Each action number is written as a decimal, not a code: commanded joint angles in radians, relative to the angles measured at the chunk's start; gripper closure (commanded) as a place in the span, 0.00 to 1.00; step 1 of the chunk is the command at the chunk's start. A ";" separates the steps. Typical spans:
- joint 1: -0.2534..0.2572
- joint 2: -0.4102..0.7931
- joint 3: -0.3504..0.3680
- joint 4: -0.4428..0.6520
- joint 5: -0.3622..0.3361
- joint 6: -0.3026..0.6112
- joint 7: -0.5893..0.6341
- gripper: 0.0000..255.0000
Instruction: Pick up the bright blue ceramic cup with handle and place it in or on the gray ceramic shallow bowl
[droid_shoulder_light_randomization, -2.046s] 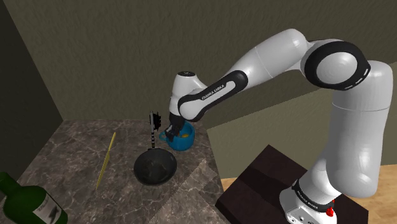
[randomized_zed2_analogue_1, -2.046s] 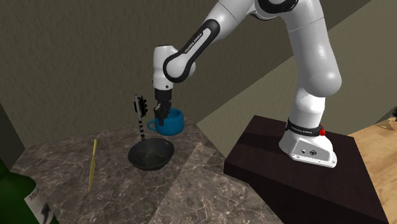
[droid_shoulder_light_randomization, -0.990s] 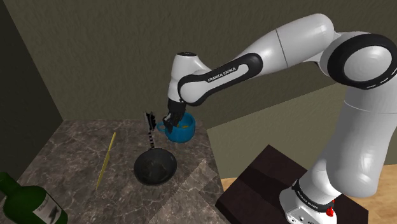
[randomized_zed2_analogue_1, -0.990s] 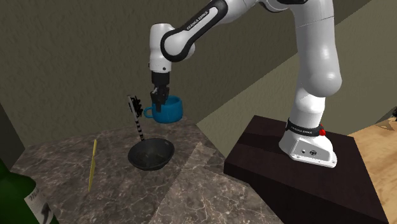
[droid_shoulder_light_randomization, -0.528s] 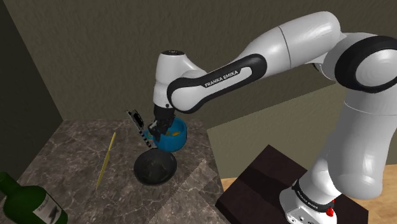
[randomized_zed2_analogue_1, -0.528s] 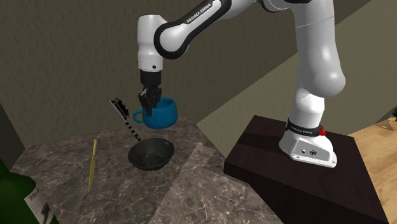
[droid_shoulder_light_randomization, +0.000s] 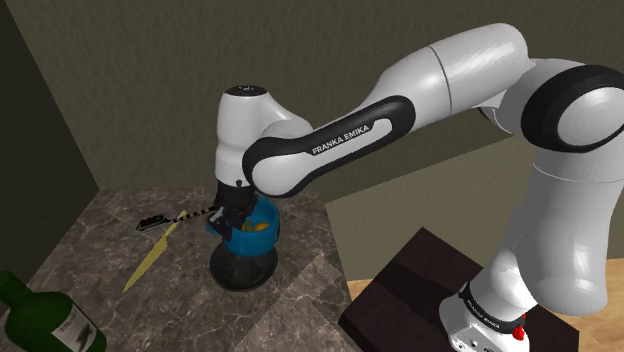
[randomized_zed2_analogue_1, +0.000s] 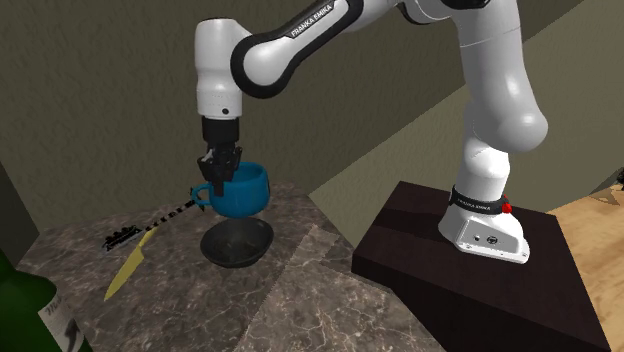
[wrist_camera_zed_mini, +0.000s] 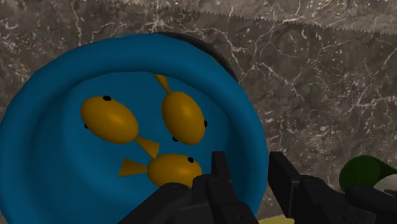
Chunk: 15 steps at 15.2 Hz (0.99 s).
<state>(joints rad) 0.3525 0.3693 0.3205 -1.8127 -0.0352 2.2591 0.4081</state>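
A bright blue cup (droid_shoulder_light_randomization: 251, 223) with a handle hangs tilted just above a dark shallow bowl (droid_shoulder_light_randomization: 243, 270) on the marble counter. My gripper (droid_shoulder_light_randomization: 232, 208) is shut on the cup's rim on the side by the handle. In the second exterior view the cup (randomized_zed2_analogue_1: 240, 192) hovers over the bowl (randomized_zed2_analogue_1: 238, 244) with the gripper (randomized_zed2_analogue_1: 219, 178) coming down from above. In the wrist view one finger sits inside the cup (wrist_camera_zed_mini: 121, 127), which has orange fish painted in it, and the other outside; the gripper (wrist_camera_zed_mini: 250, 177) clasps its wall. A sliver of the bowl's rim (wrist_camera_zed_mini: 213, 56) shows behind the cup.
A black-and-white striped utensil (droid_shoulder_light_randomization: 178, 215) lies beside the cup, toward the shoulder view's left, over a yellow stick (droid_shoulder_light_randomization: 148, 256). A green bottle (droid_shoulder_light_randomization: 42, 318) stands at the counter's near corner. The dark stand (droid_shoulder_light_randomization: 418, 272) is beyond the counter's edge. Walls close the back.
The arm lifted the cup and carried it toward the shoulder view's left, over the bowl. The striped utensil, upright before, toppled leftward and lies low. The yellow stick has turned.
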 joint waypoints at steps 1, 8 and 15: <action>0.004 0.012 -0.002 -0.007 -0.005 0.021 0.005 1.00; 0.011 0.062 -0.011 -0.035 -0.022 0.097 0.011 1.00; 0.021 0.119 -0.024 -0.051 -0.041 0.169 0.018 1.00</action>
<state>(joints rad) 0.3709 0.4811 0.2986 -1.8621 -0.0729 2.4164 0.4239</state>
